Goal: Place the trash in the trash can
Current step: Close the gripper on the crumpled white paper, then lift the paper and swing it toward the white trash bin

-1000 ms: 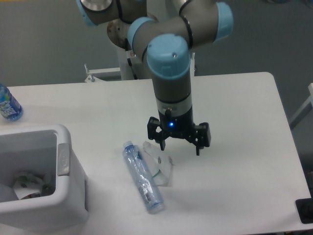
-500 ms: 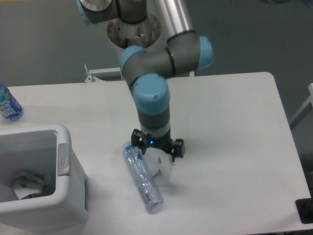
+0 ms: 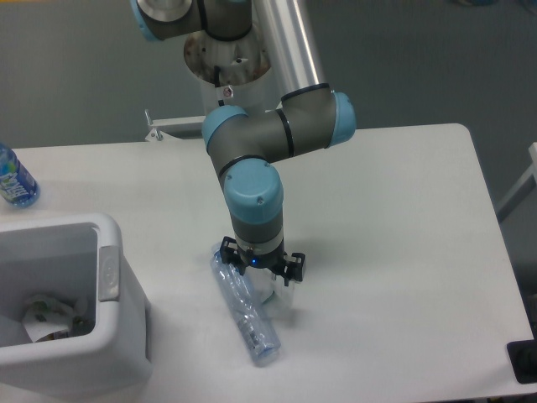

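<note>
While over trash: fingers (image 3: 260,273) spread open above wrinkly plastic piece (image 3: 270,290).
Counter (image 3: 394,218): white, beneath fingers.
Room: grey wall behind.

White table (image 3: 394,252) with rounded corners, pretty bare on the right half. Lying flat near the front edge, about mid-table, is a long clear bottle (image 3: 247,323), angled diagonally, with a small wrinkly clear plastic piece (image 3: 277,295) right beside it. White trash can (image 3: 80,353) sits at the front-left corner. A blue-labelled water bottle (image 3: 13,180) is at the left edge, toward the back.
</note>
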Robot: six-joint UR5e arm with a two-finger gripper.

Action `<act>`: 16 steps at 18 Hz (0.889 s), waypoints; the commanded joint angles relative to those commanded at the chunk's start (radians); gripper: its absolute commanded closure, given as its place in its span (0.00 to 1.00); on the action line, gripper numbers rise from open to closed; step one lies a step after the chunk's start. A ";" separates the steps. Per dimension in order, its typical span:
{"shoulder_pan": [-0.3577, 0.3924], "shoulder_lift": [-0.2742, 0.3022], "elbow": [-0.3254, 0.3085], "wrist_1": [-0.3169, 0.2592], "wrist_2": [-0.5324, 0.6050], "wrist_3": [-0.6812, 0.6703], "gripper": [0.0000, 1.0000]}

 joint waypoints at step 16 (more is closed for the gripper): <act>0.179 0.178 0.107 -0.017 -0.165 0.003 1.00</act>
